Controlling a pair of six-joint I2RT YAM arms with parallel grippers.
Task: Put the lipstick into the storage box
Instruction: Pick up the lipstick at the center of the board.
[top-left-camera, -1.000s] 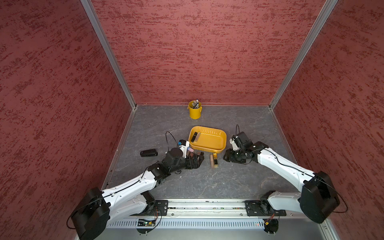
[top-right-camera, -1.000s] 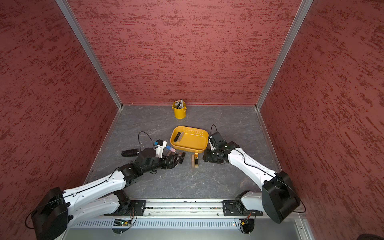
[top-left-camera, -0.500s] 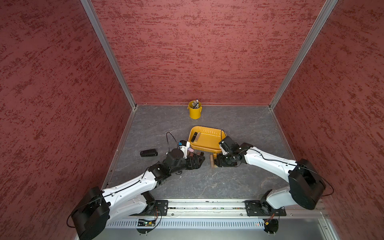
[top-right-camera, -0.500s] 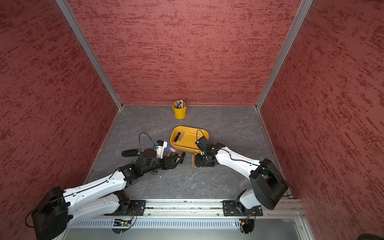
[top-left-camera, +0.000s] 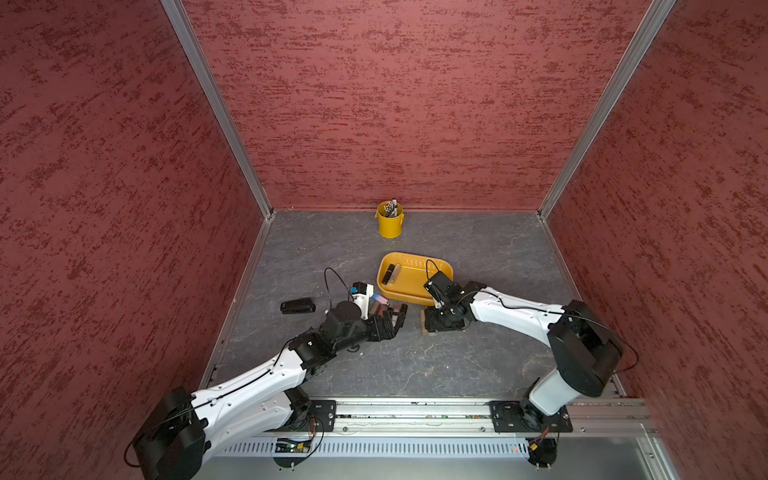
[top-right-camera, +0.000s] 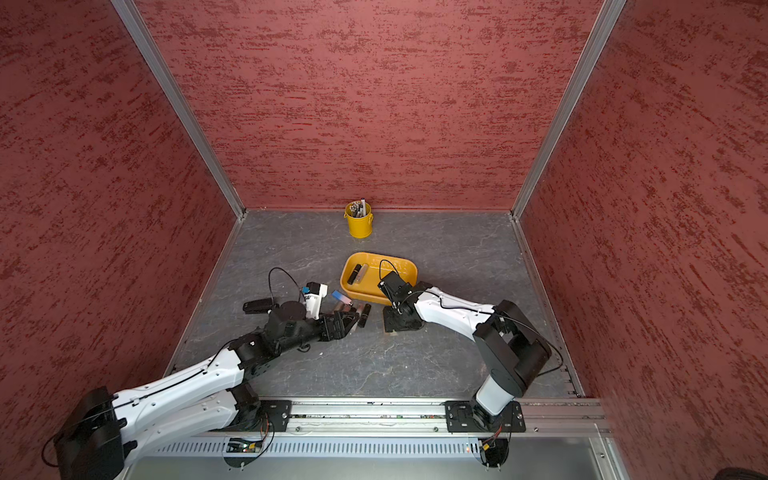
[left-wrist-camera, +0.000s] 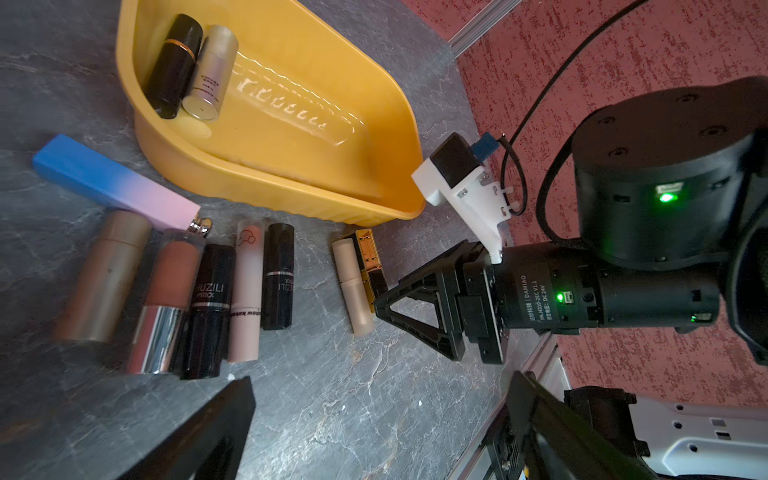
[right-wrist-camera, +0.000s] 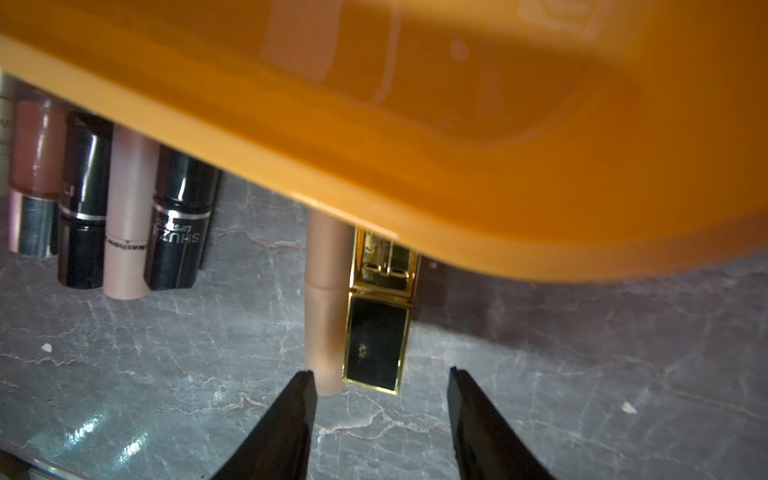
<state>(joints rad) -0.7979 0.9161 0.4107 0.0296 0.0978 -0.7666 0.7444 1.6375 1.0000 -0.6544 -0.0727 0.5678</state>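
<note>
The storage box (top-left-camera: 409, 277) is a shallow yellow-orange tray, also in the left wrist view (left-wrist-camera: 249, 174) and blurred close up in the right wrist view (right-wrist-camera: 457, 145). A black lipstick (left-wrist-camera: 172, 70) and a silver one (left-wrist-camera: 210, 75) lie inside it. On the floor before its front wall lie a beige lipstick (right-wrist-camera: 326, 299) and a black-and-gold lipstick (right-wrist-camera: 376, 340). My right gripper (right-wrist-camera: 380, 376) stands open, low over the floor, its tips just short of their near ends. My left gripper (left-wrist-camera: 378, 395) is open wide over bare floor, beside a row of several lipsticks (left-wrist-camera: 208, 307).
A blue-to-pink box (left-wrist-camera: 112, 183) lies by the tray's left corner. A yellow bucket (top-left-camera: 390, 220) with pens stands at the back wall. A black object (top-left-camera: 297, 306) lies at the left. Red walls close three sides; a metal rail (top-left-camera: 415, 409) runs along the front.
My right arm has swung left from beside the tray, bringing its gripper down to the two lipsticks before the tray's front. The left arm has drawn back slightly.
</note>
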